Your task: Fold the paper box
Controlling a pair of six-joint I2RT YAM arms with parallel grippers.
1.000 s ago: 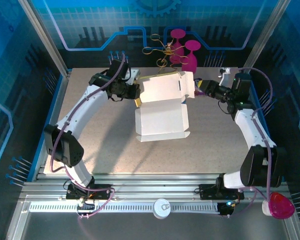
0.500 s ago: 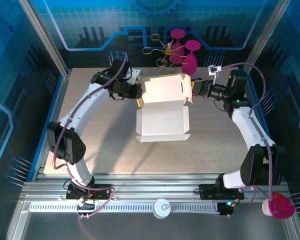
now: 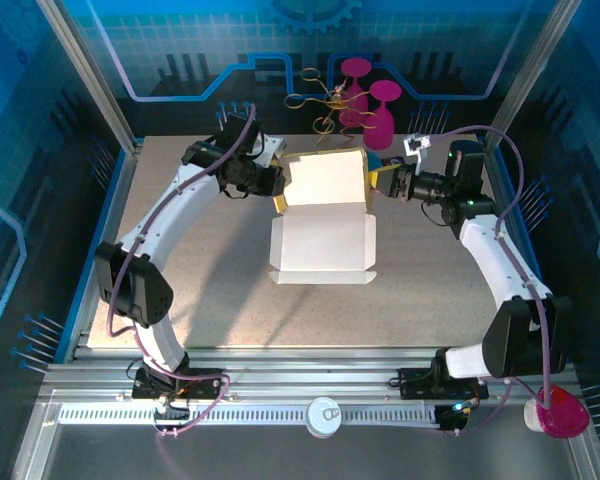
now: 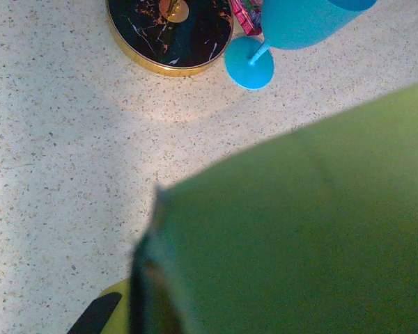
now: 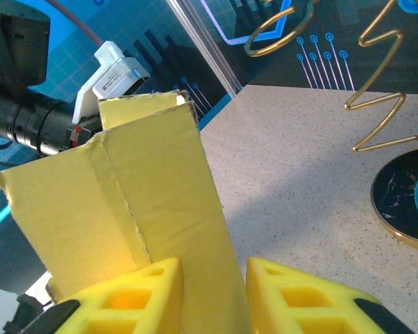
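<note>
Paper box (image 3: pixel 320 235) at worktop (image 3: pixel 200 290) centre, approx. half formed: front panel flat, white side up; rear panel raised, side flaps partly turned in. Left gripper (image 3: pixel 276 184) jaws together, clamped on box's rear-left edge. Right gripper (image 5: pixel 212 296) jaws apart, loosely around yellow side flap. Remaining, by judgement: walls, tabs, lid closure.

no legible text, labels, brands or numbers anywhere

Matt yellow cardboard paper box (image 5: pixel 125 209) – rough torn-looking edges, speckled stone-look table (image 4: pixel 56 139), glossy gold wire stand (image 5: pixel 376 90)
</note>
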